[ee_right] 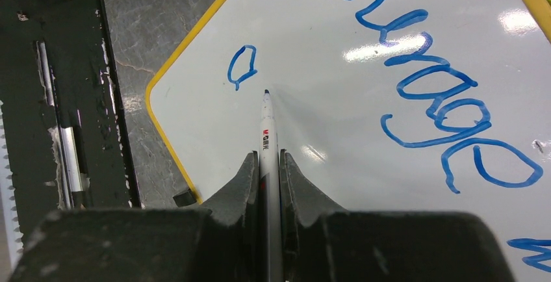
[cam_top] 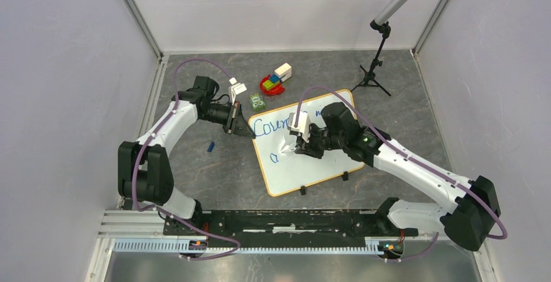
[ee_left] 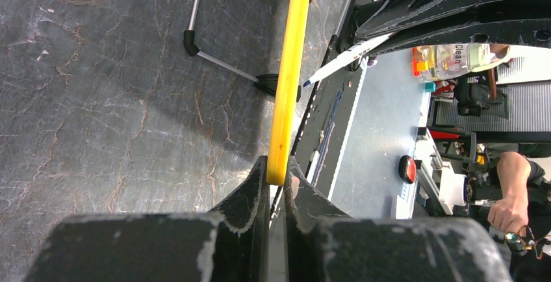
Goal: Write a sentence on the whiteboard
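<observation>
The whiteboard (cam_top: pixel 312 168) lies tilted on the table, with a yellow rim and two black clips (cam_top: pixel 302 190) on its near edge. The sentence (cam_top: pixel 276 125) is in blue: "Courage" (ee_right: pixel 429 93), part of a second word behind the right arm, and a lone "a" (ee_right: pixel 242 66) on a lower line. My left gripper (cam_top: pixel 242 126) is shut on the board's far-left corner; its jaws pinch the yellow rim (ee_left: pixel 289 67). My right gripper (cam_top: pixel 300 144) is shut on a white marker (ee_right: pixel 267 126), with the tip touching or just above the board, right of the "a".
A red dish of toy blocks (cam_top: pixel 275 80) and a green packet (cam_top: pixel 257 102) sit beyond the board. A small blue cap (cam_top: pixel 210 146) lies left of it. A black tripod (cam_top: pixel 373 74) stands at the back right. The rail (cam_top: pixel 292 220) runs along the near edge.
</observation>
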You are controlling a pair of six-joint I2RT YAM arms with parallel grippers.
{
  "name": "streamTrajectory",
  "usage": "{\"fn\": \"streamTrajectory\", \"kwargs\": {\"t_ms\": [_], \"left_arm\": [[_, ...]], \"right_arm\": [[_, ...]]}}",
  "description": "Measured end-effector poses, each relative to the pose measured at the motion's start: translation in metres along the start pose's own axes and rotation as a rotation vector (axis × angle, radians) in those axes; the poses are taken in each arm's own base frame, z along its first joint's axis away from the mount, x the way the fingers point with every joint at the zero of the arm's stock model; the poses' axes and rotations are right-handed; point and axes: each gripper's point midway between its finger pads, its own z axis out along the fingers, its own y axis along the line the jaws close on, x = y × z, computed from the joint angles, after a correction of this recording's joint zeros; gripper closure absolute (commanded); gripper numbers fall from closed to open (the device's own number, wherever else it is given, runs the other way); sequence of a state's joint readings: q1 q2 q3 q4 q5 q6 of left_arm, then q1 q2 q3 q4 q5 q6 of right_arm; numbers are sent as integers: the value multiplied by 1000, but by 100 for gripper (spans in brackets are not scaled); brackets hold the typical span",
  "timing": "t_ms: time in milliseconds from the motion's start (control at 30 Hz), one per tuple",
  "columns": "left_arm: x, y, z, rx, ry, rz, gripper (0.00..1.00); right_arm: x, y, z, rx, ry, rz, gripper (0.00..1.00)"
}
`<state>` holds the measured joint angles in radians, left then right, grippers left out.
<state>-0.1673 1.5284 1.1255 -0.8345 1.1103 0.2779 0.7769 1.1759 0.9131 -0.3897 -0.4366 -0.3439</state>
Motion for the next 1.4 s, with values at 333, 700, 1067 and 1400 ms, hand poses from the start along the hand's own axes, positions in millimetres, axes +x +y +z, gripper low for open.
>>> {"fn": "streamTrajectory", "kwargs": {"t_ms": [333, 700, 1067, 1400], "left_arm": [[0, 0, 0, 0, 0, 1, 98], [0, 0, 0, 0, 0, 1, 98], [0, 1, 0, -4, 0, 3, 98], [0, 2, 0, -8, 0, 6, 98]], "right_arm": [[-2, -2, 4, 4, -9, 0, 100], [-2, -6, 9, 8, -8, 2, 100], [6, -3, 12, 0, 0, 5, 100], [21, 8, 13, -32, 23, 5, 100]]}}
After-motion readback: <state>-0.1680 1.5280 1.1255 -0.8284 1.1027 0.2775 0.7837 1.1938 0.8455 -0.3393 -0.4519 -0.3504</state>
